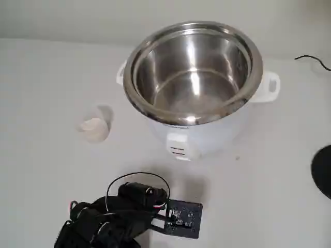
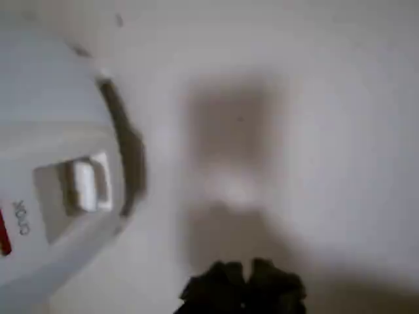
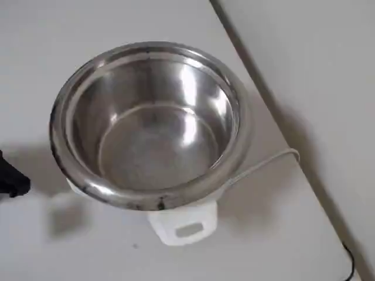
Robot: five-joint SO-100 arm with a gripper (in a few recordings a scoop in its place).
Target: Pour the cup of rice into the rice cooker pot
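The rice cooker pot [image 1: 194, 72] is a large shiny steel bowl in a white cooker body, and its inside looks empty [image 3: 152, 129]. The cup [image 1: 94, 129], small and whitish, stands on the table to the cooker's left in the fixed view. Its fill looks white, but the rice grains are too small to make out. My black arm is folded low at the table's front, well apart from the cup. My gripper [image 2: 243, 286] shows as two dark tips pressed together with nothing between them, facing bare table beside the cooker's white front [image 2: 59, 163].
A black cable [image 1: 313, 61] lies at the back right and a dark round object [image 1: 323, 173] sits at the right edge. A white cord [image 3: 263, 165] runs from the cooker toward the table's edge [image 3: 258, 88]. The cooker's side handle [image 3: 181, 225] sticks out.
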